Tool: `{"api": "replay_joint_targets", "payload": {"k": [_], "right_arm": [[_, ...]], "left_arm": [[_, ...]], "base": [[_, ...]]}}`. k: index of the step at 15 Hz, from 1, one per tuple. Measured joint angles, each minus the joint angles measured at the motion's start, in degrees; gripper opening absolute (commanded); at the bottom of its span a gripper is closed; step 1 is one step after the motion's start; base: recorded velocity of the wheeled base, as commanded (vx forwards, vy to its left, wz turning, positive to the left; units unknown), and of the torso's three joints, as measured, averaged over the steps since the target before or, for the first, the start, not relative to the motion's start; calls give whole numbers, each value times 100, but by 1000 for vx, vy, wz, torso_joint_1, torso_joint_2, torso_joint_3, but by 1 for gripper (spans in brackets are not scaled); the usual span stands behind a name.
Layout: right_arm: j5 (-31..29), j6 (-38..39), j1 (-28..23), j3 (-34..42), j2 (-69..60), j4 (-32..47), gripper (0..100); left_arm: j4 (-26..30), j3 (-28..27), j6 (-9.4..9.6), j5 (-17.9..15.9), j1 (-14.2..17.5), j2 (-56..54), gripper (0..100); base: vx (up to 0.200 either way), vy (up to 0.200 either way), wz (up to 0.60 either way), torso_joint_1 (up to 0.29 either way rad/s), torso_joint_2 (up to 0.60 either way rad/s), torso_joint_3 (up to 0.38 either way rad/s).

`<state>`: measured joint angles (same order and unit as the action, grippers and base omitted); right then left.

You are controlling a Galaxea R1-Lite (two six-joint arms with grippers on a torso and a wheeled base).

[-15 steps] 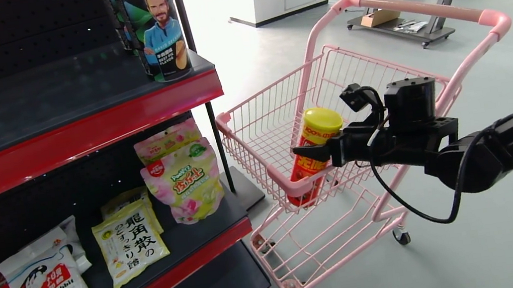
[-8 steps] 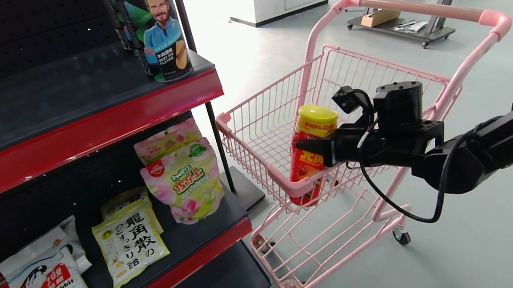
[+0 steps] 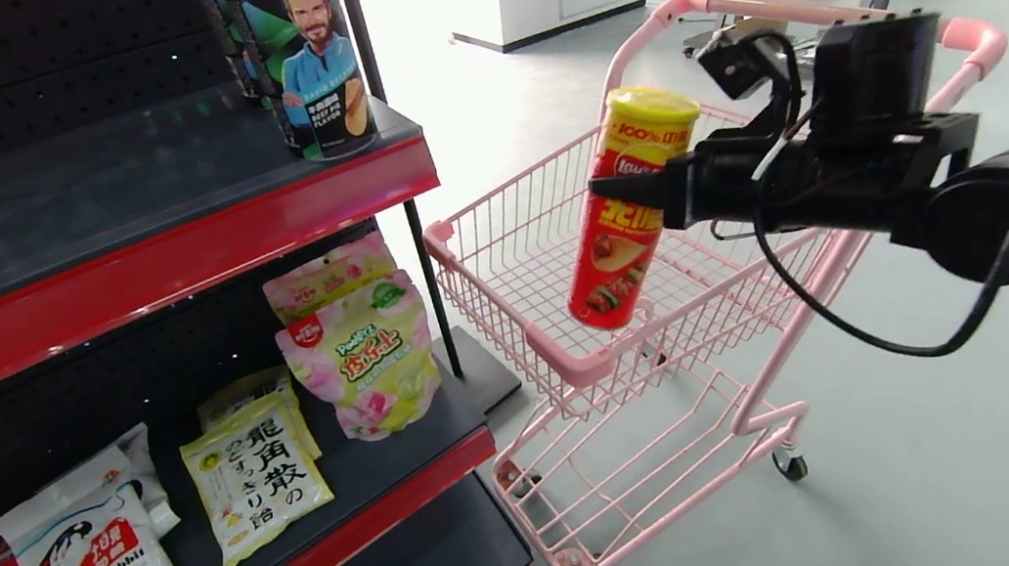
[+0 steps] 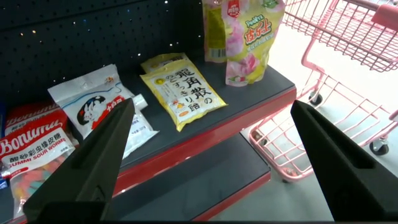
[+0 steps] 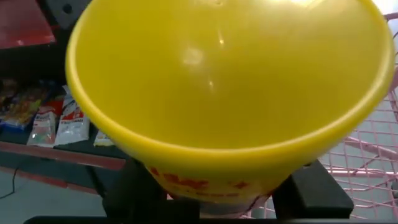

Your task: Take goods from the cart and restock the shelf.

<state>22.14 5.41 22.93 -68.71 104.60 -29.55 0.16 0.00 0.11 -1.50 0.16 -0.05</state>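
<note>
Pinches the crisp can (image 3: 611, 253) just below its yellow lid (image 3: 649, 105) with the right gripper (image 3: 637, 188), right of centre in the head view. Holds it tilted, lifted above the basket of the pink cart (image 3: 566, 368) (lid close up against the right wrist camera). Hangs the left gripper (image 4: 211, 177) with fingers spread wide, gripping nothing, before the lower board of the shelf (image 3: 166, 261). Shows candy bags (image 4: 183, 90) lying on that board at lower left of the head view, and a tall dark can (image 3: 314, 53) upright at upper left.
</note>
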Motion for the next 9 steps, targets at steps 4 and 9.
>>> {"api": "replay_joint_targets", "payload": {"k": [4,9], "right_arm": [[-5,-235,154,137,-1292,1095,0],[128,-790,986,1320,-2241,1407,0]], "left_arm": [[2,0,-1,0,0,0,100],[2,0,0,0,0,0,100]], "base": [[0,0,0,0,0,0],[0,0,0,0,0,0]]}}
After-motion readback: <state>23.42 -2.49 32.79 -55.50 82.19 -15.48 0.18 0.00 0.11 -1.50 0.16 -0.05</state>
